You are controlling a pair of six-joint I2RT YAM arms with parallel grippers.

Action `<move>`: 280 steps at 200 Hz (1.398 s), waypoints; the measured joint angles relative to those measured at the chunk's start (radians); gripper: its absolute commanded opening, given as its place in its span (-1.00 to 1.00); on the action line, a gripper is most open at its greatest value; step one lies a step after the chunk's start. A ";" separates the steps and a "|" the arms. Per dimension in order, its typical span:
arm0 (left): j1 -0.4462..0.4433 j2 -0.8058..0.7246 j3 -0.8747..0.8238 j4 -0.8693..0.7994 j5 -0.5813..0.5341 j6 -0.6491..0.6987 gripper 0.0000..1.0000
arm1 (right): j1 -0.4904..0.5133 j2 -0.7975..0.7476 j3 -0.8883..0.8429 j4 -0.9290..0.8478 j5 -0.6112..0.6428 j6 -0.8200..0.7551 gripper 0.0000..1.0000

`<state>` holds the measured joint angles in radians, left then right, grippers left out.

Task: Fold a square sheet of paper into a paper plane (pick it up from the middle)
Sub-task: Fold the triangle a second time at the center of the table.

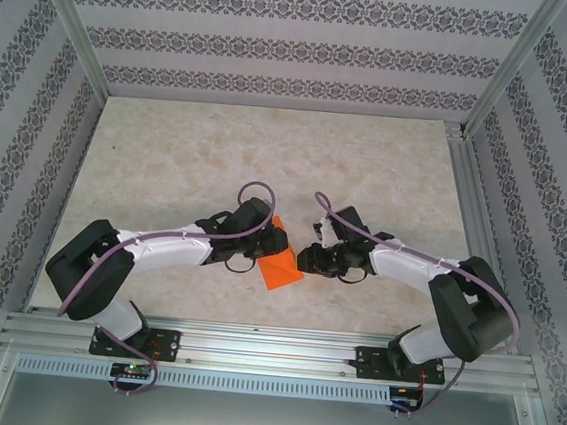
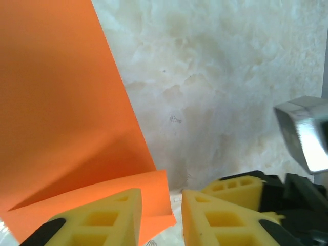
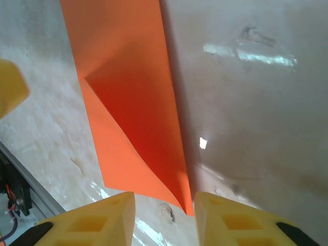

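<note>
The paper (image 1: 281, 269) lies on the table (image 1: 219, 156), between the two grippers and near the arms. It is partly folded. One flap stands up a bit, so it is not flat yet. The left gripper (image 2: 177, 218) is open a little and grips nothing. One finger (image 2: 102, 220) is over the paper's edge. The right gripper (image 3: 165, 218) is open too, with nothing in it, and a paper corner points at its gap. I think both are low and close so they can press the fold down.

The paper (image 1: 281, 271) is plain bright orange, the table (image 1: 269, 151) mottled beige.
</note>
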<state>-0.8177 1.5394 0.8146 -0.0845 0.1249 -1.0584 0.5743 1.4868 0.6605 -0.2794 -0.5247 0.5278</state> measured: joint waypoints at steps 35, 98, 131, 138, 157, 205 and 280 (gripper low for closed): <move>0.014 -0.011 -0.024 -0.039 -0.025 -0.002 -0.42 | 0.028 0.081 0.047 0.021 0.001 -0.006 -0.08; 0.019 0.029 -0.041 -0.056 -0.012 -0.003 -0.46 | 0.028 0.121 0.066 0.016 0.011 -0.032 -0.09; 0.019 0.084 -0.040 -0.055 0.004 -0.012 -0.52 | 0.028 0.121 0.066 0.019 0.001 -0.032 -0.05; 0.019 0.094 -0.040 -0.056 0.005 -0.015 -0.52 | 0.028 0.121 0.066 0.019 0.000 -0.032 -0.05; 0.019 0.101 -0.040 -0.056 0.003 -0.023 -0.53 | 0.028 0.121 0.066 0.020 0.000 -0.033 -0.04; 0.019 0.111 -0.037 -0.064 -0.003 -0.029 -0.56 | 0.033 0.121 0.066 0.021 0.001 -0.034 -0.07; 0.019 0.124 -0.023 -0.068 -0.003 -0.032 -0.57 | 0.054 0.049 0.066 -0.017 0.069 -0.033 0.10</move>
<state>-0.7986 1.6638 0.7914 -0.1528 0.1219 -1.0904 0.6285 1.5356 0.7261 -0.2966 -0.4557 0.4950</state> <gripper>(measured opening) 0.218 0.537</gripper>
